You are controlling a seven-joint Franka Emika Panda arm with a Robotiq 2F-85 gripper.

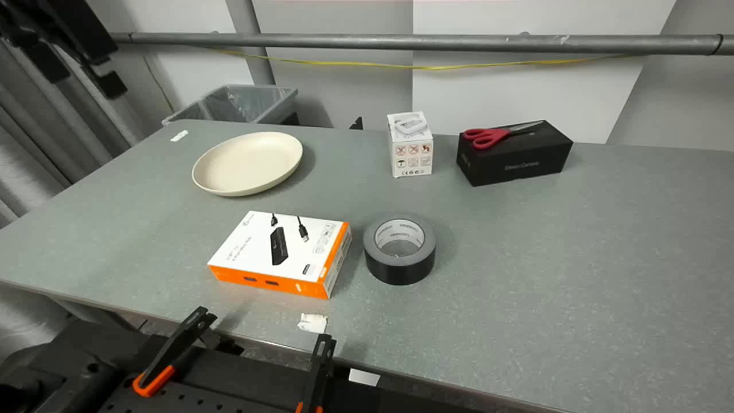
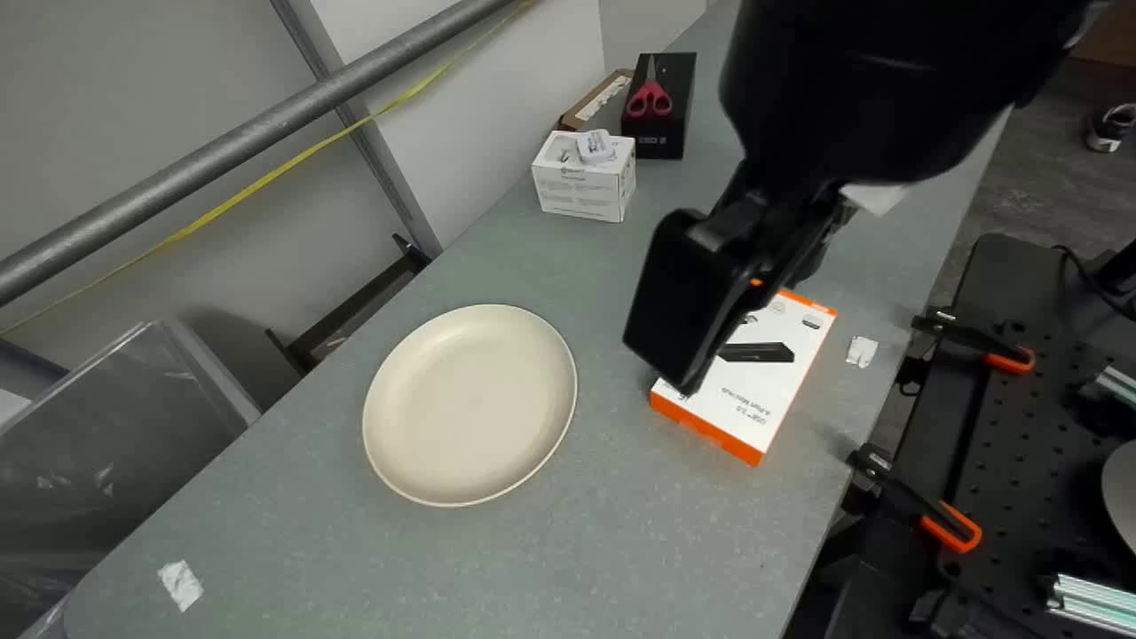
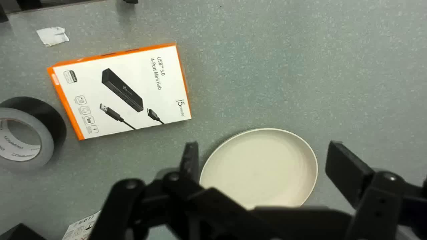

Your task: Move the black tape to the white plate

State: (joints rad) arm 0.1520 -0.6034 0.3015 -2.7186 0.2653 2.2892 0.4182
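The black tape (image 1: pixel 401 272) is a thick black roll lying flat on the grey table, right of the orange-and-white box in an exterior view. It shows at the left edge of the wrist view (image 3: pixel 51 121); the arm hides it in an exterior view. The white plate (image 1: pixel 248 164) is cream, round and bare at the table's far left; it also shows in an exterior view (image 2: pixel 470 404). My gripper (image 1: pixel 85 77) hangs high above the table. In the wrist view the gripper (image 3: pixel 262 161) is open, its fingers apart and nothing between them; the plate (image 3: pixel 260 180) lies below.
An orange-and-white hub box (image 1: pixel 281 252) lies beside the tape, toward the plate. A small white box (image 1: pixel 411 146) and a black box (image 1: pixel 516 158) with red scissors (image 1: pixel 487 136) stand at the back. Clamps (image 1: pixel 178 344) line the front edge. A clear bin (image 1: pixel 246 102) stands beyond the table.
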